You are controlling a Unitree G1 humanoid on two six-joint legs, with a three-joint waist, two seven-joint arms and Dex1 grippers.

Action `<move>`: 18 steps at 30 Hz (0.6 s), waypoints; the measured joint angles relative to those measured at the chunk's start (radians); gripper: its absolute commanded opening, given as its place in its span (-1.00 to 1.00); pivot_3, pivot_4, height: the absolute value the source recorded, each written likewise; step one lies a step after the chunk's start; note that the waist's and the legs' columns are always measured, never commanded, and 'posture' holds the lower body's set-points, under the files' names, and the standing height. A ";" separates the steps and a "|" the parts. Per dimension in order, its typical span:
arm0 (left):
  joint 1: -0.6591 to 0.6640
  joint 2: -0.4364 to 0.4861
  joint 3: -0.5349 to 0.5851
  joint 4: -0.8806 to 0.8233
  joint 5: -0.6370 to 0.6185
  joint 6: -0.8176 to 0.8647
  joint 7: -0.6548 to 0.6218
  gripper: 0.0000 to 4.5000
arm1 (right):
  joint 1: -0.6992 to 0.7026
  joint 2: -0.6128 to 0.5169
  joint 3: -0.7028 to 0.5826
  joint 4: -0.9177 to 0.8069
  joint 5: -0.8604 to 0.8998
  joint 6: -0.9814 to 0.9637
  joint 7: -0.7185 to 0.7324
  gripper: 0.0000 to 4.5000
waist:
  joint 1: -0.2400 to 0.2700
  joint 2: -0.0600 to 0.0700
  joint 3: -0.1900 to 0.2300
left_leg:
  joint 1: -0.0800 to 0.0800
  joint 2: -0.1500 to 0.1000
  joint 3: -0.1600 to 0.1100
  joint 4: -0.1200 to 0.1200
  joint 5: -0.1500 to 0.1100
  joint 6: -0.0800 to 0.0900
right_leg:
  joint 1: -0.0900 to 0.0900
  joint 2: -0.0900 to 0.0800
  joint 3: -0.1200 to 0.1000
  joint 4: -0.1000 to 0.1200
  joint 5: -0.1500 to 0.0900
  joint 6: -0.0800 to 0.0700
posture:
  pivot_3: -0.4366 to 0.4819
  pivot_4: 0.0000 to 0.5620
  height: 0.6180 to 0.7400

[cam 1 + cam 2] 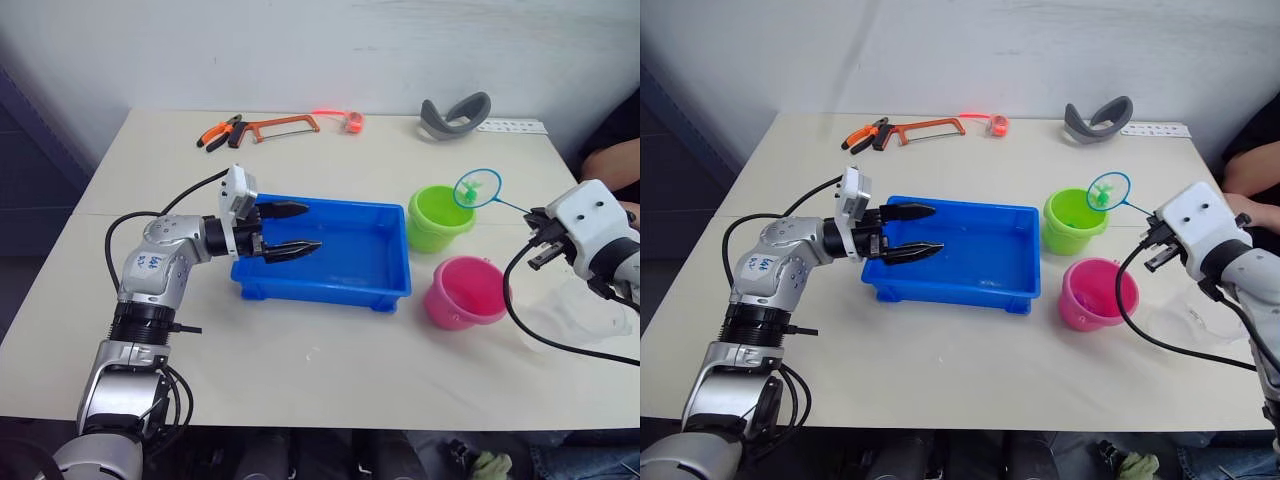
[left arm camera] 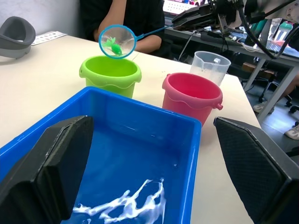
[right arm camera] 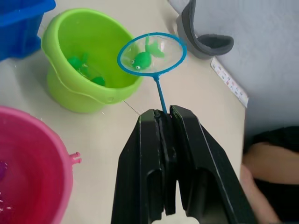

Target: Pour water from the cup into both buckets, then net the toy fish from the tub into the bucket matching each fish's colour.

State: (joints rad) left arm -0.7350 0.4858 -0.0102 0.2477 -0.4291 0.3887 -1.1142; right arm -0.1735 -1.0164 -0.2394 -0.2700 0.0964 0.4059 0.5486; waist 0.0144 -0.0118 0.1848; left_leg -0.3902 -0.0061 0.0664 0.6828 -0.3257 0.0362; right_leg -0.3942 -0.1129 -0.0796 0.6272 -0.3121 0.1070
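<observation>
While a green fish [image 3: 141, 59] rides in the net [image 3: 151, 53], the sorting step is nearly at its drop.
Right gripper [image 3: 163, 122] pinches the net handle, hoop above the far rim of the green bucket [image 3: 79, 70]; left gripper [image 1: 298, 229] hangs spread over the blue tub [image 1: 330, 290]. Next, I judge, centre the hoop over the bucket and tip it; the pink bucket [image 1: 465, 293] stands beside.

Head stereo pair looked down over the cream table [image 1: 330, 360]; wrist cameras sat close, sharing the lime-green plastic bucket [image 3: 84, 70].
</observation>
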 measured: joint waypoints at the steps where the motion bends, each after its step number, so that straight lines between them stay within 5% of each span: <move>1: 0.000 0.001 0.001 0.000 0.000 -0.001 0.000 0.99 | 0.009 -0.012 0.003 0.010 -0.031 -0.044 0.000 -1.00 | 0.001 0.000 0.000 | 0.000 0.000 0.000 0.000 0.000 0.000 | 0.000 0.000 0.000 0.000 0.000 0.000 | -0.05 -0.47 1.00; 8: 0.002 0.007 0.003 0.000 0.000 -0.005 -0.001 0.99 | 0.031 -0.207 0.086 0.117 -0.392 -0.509 -0.060 -1.00 | 0.002 0.000 0.000 | 0.000 0.000 -0.001 0.000 0.000 0.000 | 0.001 0.000 0.000 0.000 0.000 0.000 | -0.05 -0.47 1.00; 18: 0.002 0.006 0.002 0.000 0.000 -0.006 -0.001 0.99 | 0.031 -0.221 0.106 0.222 -0.566 -0.756 -0.150 -1.00 | 0.004 0.000 0.000 | 0.001 0.001 -0.001 0.001 0.001 -0.001 | 0.002 0.000 0.000 -0.001 0.000 0.000 | -0.05 -0.47 1.00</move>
State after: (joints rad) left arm -0.7328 0.4922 -0.0077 0.2477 -0.4291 0.3831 -1.1149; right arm -0.1429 -1.2376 -0.1339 -0.0481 -0.4692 -0.3506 0.3982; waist 0.0179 -0.0117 0.1848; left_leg -0.3897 -0.0054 0.0652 0.6834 -0.3250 0.0349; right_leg -0.3925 -0.1126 -0.0798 0.6267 -0.3121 0.1070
